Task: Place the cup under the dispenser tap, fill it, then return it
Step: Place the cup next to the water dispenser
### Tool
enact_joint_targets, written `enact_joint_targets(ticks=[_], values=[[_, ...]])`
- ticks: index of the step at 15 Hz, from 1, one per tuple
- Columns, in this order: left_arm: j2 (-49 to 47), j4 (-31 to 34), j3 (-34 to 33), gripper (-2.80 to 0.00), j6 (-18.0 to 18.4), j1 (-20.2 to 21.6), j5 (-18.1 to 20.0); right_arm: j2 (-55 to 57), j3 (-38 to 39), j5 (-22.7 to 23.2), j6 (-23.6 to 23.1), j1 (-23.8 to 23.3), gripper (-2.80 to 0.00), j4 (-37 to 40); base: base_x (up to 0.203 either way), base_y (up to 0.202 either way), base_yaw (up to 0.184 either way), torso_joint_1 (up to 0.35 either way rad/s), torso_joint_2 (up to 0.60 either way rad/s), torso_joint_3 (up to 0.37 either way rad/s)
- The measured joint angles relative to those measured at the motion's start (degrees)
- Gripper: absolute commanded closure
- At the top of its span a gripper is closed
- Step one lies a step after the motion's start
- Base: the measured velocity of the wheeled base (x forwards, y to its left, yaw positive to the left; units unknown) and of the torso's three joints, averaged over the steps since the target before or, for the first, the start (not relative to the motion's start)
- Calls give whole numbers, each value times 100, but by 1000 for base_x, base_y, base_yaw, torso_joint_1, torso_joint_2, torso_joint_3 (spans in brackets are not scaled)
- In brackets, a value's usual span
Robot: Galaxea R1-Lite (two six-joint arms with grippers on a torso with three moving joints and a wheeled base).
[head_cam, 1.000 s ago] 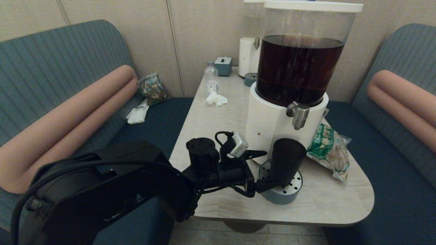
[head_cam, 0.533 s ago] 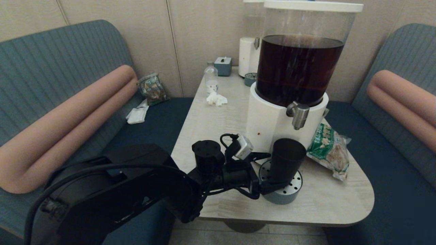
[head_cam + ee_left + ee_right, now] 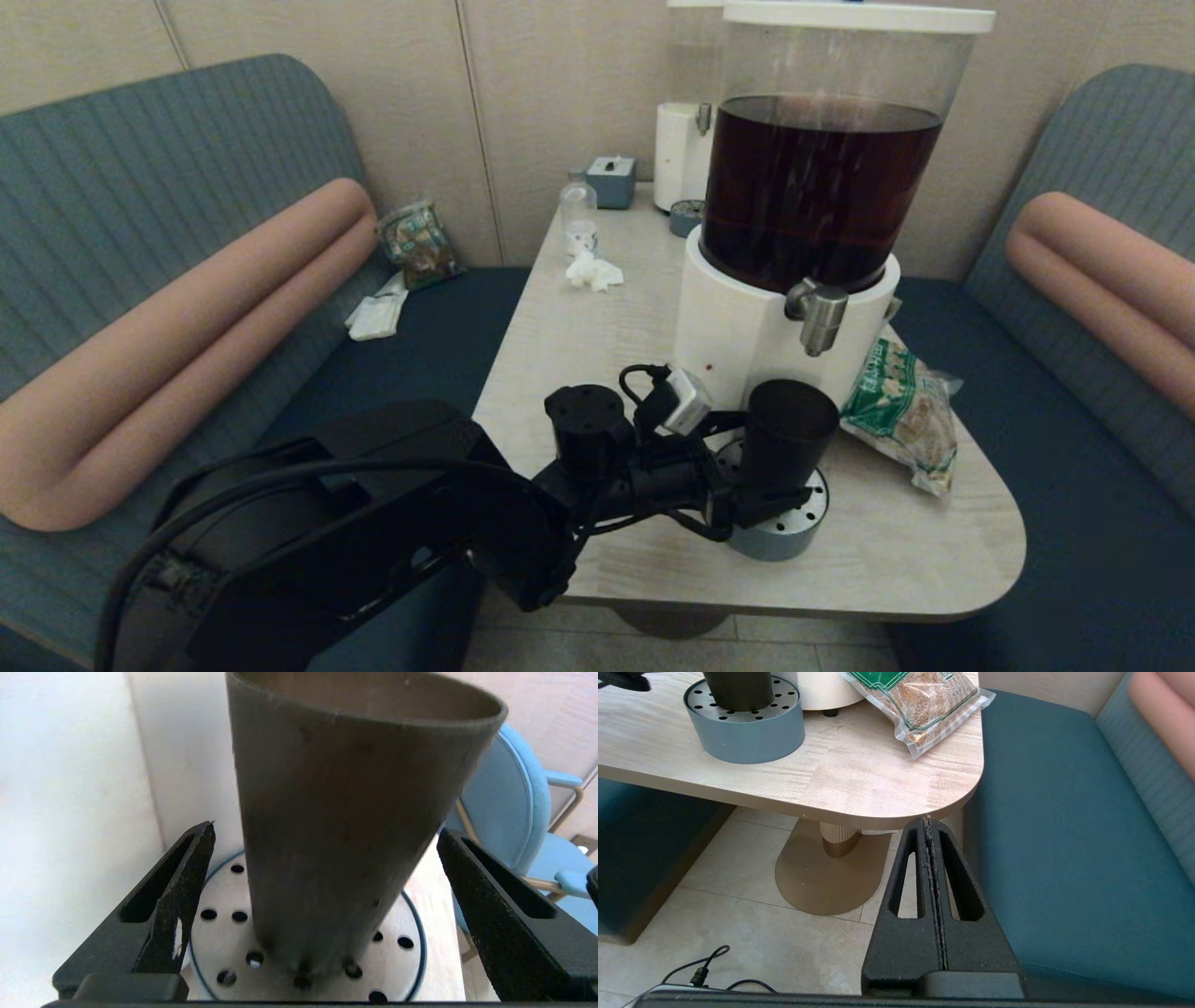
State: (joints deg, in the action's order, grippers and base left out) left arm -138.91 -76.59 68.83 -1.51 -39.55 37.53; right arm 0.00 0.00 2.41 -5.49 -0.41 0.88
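Observation:
The black tapered cup (image 3: 789, 431) stands upright on the round perforated drip tray (image 3: 810, 509), just below the silvery dispenser tap (image 3: 819, 317) on the white base of the big tank of dark brown liquid. My left gripper (image 3: 758, 467) reaches in from the left, open, with one finger on each side of the cup's lower part. In the left wrist view the cup (image 3: 345, 788) fills the space between the fingers of that gripper (image 3: 325, 830), with a gap on both sides. My right gripper (image 3: 927, 820) is shut on nothing, low beside the table's near right corner.
A green snack bag (image 3: 901, 411) lies right of the dispenser base (image 3: 738, 336). A small clear bottle (image 3: 579, 217), crumpled tissue (image 3: 593, 273), a grey box (image 3: 612, 180) and a smaller white dispenser (image 3: 680, 154) stand at the table's far end. Blue benches flank the table (image 3: 597, 373).
My left arm has advanced to the right towards the cup, so its open fingers now straddle the cup's lower part. The cup has not moved.

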Motion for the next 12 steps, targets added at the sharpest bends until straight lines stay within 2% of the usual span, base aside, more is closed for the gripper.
enact_joint_targets(ticks=[12], values=[[-407,-5,662,-280,-4,-138,-246,0,0,1,0,-2,0,0,0,0,0,0,0,0]])
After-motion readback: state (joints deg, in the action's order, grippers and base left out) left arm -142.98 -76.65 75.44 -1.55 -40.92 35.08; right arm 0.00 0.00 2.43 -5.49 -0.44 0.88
